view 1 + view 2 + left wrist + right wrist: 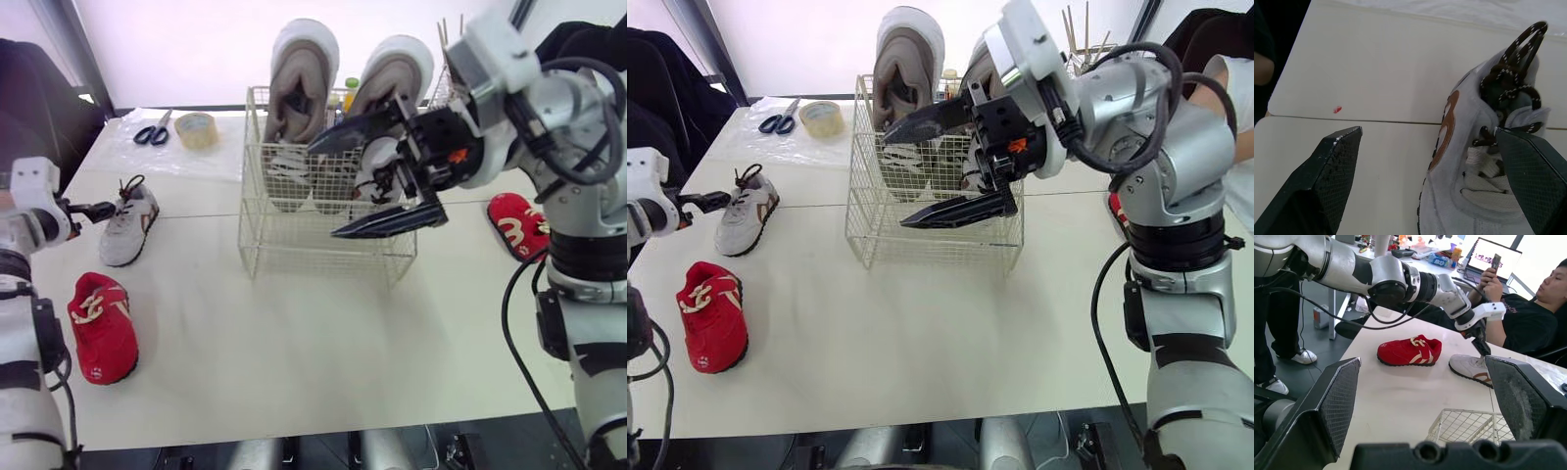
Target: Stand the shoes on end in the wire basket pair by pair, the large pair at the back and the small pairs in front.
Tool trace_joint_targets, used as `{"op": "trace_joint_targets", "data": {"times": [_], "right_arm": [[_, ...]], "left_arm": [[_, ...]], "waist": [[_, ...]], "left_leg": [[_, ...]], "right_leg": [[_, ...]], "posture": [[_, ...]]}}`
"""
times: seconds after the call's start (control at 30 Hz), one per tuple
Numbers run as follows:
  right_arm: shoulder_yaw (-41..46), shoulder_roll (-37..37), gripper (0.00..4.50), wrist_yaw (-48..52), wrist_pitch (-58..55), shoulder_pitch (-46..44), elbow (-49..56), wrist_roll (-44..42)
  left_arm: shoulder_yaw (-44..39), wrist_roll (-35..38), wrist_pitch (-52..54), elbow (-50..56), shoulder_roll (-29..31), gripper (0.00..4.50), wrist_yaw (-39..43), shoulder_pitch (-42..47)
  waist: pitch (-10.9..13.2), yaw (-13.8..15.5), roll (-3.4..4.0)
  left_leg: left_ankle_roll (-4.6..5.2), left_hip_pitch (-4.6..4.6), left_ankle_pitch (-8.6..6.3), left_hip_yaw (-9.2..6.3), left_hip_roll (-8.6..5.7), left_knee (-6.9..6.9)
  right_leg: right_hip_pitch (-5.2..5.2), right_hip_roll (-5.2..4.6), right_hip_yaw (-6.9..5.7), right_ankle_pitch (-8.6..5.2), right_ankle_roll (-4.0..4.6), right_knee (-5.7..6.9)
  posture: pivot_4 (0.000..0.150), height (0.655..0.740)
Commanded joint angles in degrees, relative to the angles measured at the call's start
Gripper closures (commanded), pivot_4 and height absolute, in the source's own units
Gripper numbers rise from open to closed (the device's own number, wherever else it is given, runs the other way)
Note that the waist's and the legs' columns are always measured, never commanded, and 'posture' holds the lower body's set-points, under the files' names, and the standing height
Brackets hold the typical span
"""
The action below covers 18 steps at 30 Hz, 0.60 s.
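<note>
Left eye view has the wire basket [294,245] standing mid-table [294,343], with the large grey pair [304,73] already on end along its back wall. From where I stand, the right gripper [321,191] hovers in front of the basket's upper half, its two black fingers spread wide and gripping nothing. Over on the left, the small white shoe [127,223] with the brown stripe lies on its sole. The left gripper [1427,133] sits at its side, fingers apart, one over the laces and the other over bare table. A red shoe [103,328] lies near it, closer to the robot. A second red shoe [517,225] lies right of the basket. Scissors [152,130] and a tape roll [197,129] rest at the far left. A seated person [1528,308] holds a phone beyond the table.
</note>
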<state>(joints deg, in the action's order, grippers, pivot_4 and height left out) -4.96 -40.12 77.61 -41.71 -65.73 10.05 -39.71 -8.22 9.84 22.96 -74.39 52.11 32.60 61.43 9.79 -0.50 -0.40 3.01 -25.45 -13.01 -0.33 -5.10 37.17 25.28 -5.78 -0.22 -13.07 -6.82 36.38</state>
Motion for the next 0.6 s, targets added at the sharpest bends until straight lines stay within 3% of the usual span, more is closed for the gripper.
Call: {"op": "trace_joint_targets", "data": {"times": [0.03, 0.17, 0.2, 0.27, 0.5, 0.6], "right_arm": [[2.6, -1.6, 0.07, -0.8, -1.1, -0.4, 2.2, -1.5], [2.8, -2.8, 0.07, -1.5, -2.7, -0.8, 2.8, -2.1], [2.9, -3.0, 0.02, -1.7, -3.0, -0.9, 2.9, -2.2], [2.8, -3.4, 0.0, -1.9, -3.4, -1.1, 3.1, -2.1], [2.5, -3.6, 0.0, -3.3, -3.7, -1.2, 3.6, -1.8], [2.4, -3.5, 0.0, -3.7, -3.5, -1.1, 3.5, -1.7]], "left_arm": [[-1.8, -1.2, -2.4, -0.9, -0.9, 0.0, -2.1, -0.2], [-3.3, -1.8, -3.1, -2.2, -3.9, 0.0, -5.5, -1.6], [-3.8, -1.8, -3.1, -2.4, -4.4, 0.25, -6.3, -1.8], [-4.5, -2.1, -3.2, -2.7, -5.1, 0.9, -7.7, -2.1], [-6.3, -2.9, -3.3, -2.7, -6.1, 4.46, -8.9, -2.1], [-7.1, -2.7, -3.5, -2.4, -5.7, 4.49, -8.2, -0.9]], "waist": [[0.0, 0.0, -0.02], [0.0, 0.0, -0.04], [0.0, 0.0, -0.04], [0.0, 0.0, -0.05], [0.0, -0.1, -0.05], [0.0, -0.1, -0.05]], "left_leg": [[-0.04, 0.0, -0.06, 0.0, -0.01, 0.01], [-0.04, 0.0, -0.09, 0.0, -0.01, 0.02], [-0.04, 0.0, -0.09, 0.0, -0.01, 0.02], [-0.04, 0.0, -0.09, 0.0, -0.01, 0.02], [-0.05, 0.01, -0.09, 0.01, -0.01, 0.02], [-0.05, 0.01, -0.09, 0.01, -0.01, 0.03]], "right_leg": [[0.0, -0.02, 0.0, 0.0, 0.0, 0.0], [0.0, -0.03, -0.01, 0.0, 0.0, 0.01], [0.0, -0.04, -0.01, 0.0, 0.0, 0.01], [0.0, -0.04, -0.01, 0.0, 0.0, 0.02], [0.02, -0.05, -0.01, 0.0, 0.0, 0.08], [0.03, -0.05, -0.01, 0.0, 0.0, 0.11]], "posture": [[0.15, 0.74], [0.15, 0.74], [0.15, 0.74], [0.15, 0.74], [0.15, 0.74], [0.15, 0.74]]}}
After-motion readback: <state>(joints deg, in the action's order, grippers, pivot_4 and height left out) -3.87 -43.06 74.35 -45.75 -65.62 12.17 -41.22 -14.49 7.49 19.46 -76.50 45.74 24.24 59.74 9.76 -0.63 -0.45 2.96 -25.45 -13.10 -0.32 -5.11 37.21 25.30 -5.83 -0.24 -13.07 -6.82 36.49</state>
